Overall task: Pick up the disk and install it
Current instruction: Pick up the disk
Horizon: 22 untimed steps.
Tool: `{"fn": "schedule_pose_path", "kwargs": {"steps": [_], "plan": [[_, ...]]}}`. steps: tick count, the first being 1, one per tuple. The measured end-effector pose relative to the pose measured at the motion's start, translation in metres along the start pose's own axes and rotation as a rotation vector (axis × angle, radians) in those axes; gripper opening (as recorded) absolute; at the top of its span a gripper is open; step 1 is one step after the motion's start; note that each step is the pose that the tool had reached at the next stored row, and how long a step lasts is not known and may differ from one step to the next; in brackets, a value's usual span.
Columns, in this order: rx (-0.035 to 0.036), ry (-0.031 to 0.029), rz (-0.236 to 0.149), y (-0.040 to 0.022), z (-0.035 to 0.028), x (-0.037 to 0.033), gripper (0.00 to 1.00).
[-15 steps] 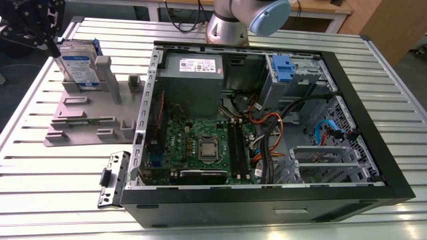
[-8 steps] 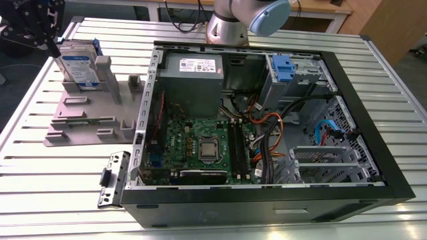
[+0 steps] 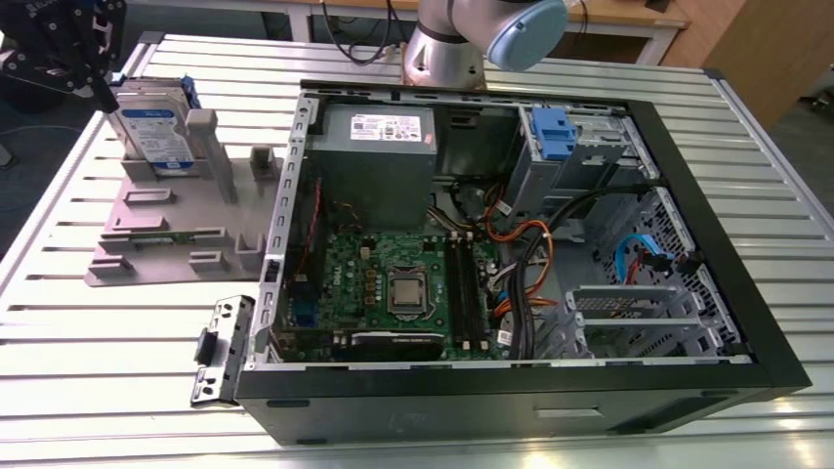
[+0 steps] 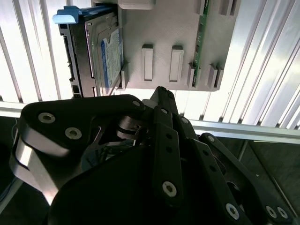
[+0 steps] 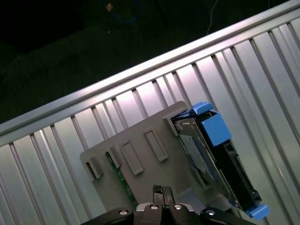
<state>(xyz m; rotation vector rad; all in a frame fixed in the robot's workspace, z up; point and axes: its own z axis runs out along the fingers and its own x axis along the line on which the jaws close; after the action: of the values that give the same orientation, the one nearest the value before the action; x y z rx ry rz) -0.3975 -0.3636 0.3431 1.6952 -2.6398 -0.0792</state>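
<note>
Open computer case [image 3: 521, 396]: nearest in the exterior view, lying on the slatted tabletop [image 3: 117, 332]. Grey stand [image 3: 170, 220]: beside the case, on the exterior view's left. Disk [image 3: 150, 132]: upright at the stand's far end. Pincer [image 3: 94, 90]: farthest, closed on nothing, near the disk.

There is one disk [image 3: 150, 127], one grey stand [image 3: 156, 230], one open computer case [image 3: 521, 396], one slatted table [image 3: 117, 420] and one loose black bracket [image 3: 222, 349]. Inside the case sit one green circuit board [image 3: 391, 264], one grey power box [image 3: 378, 156] and one blue drive bracket [image 3: 554, 132]. One robot arm [image 3: 450, 54] carries one gripper [image 5: 162, 190].
</note>
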Motion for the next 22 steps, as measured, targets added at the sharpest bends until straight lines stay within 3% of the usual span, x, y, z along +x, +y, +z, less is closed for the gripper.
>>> {"fn": "schedule_pose_path", "kwargs": {"steps": [22], "plan": [[-0.0010, 0.0018, -0.041, 0.0000, 0.0000, 0.0000, 0.10]]}}
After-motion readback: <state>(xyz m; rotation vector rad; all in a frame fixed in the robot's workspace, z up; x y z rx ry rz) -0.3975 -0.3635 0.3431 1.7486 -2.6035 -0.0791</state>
